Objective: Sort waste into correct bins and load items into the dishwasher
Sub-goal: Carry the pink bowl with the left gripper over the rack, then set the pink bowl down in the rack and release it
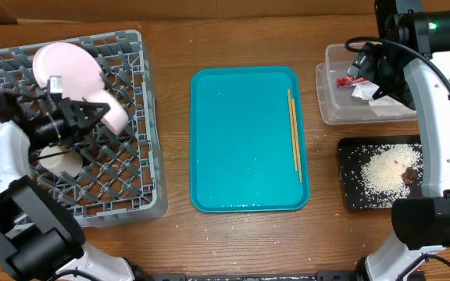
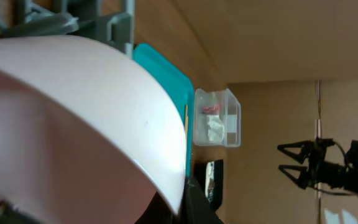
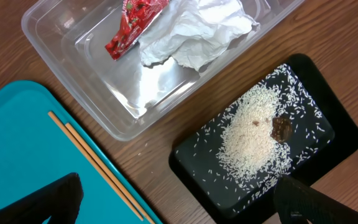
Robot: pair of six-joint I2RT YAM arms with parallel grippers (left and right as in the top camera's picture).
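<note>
"Overhead view first: where was the pink plate [image 1: 65,66]?"

"Left of the teal tray [image 1: 241,140], tilted on edge over the grey dish rack [image 1: 143,156]. The left gripper [image 1: 102,112] was clamped on its rim."

"And on the teal tray itself?"

"Only the chopsticks [image 1: 294,133], lying along its right edge."

"Right of the teal tray?"

"At the far end, the clear tub [image 1: 330,109], holding the red wrapper [image 3: 132,25] and the white napkin [image 3: 191,31]. At the near end, the black tray [image 1: 350,176], carrying the rice [image 1: 385,168] and a brown scrap [image 3: 281,129]."

"The right gripper [image 3: 179,205]?"

"It hung above those two bins, fingers spread wide, nothing between them."
</note>
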